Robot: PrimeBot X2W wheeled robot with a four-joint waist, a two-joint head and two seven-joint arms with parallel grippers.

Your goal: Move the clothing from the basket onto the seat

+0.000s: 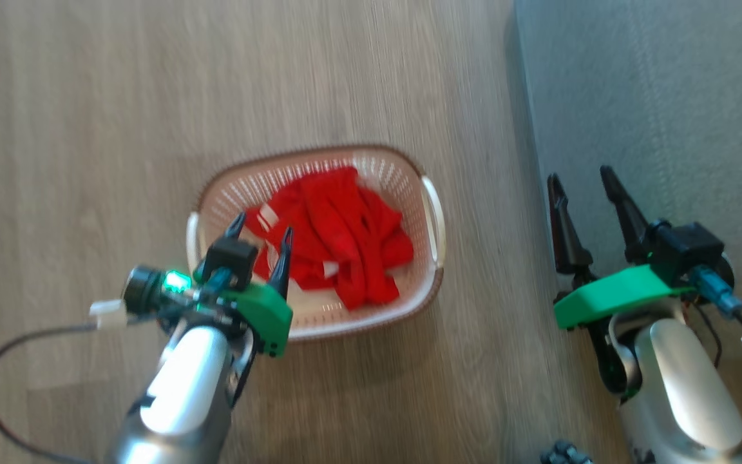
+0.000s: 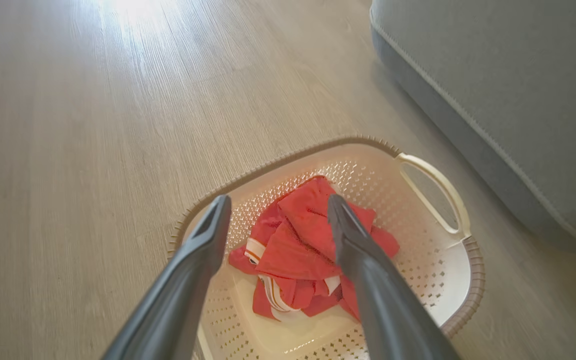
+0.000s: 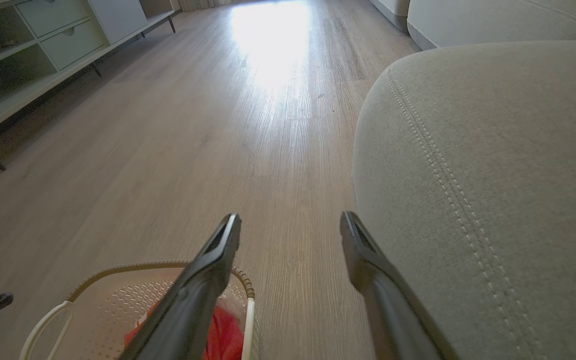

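Observation:
The red clothing [image 1: 339, 235] with white trim lies crumpled inside the cream basket [image 1: 384, 169] on the wooden floor. My left gripper [image 1: 261, 232] hangs open over the basket's near left side, its fingers empty; in the left wrist view the clothing [image 2: 303, 245] sits just below and between them in the basket [image 2: 433, 270]. My right gripper [image 1: 578, 182] stands open at the edge of the grey-green seat [image 1: 667, 109], holding nothing. The right wrist view has the seat [image 3: 493, 175] on the right, the basket [image 3: 113, 300] at the lower left and a bit of clothing [image 3: 225, 337].
Wooden floor [image 1: 120, 96] surrounds the basket. A low white cabinet with drawers and shelves [image 3: 33, 45] stands along the far left wall in the right wrist view. Cables trail from both wrists.

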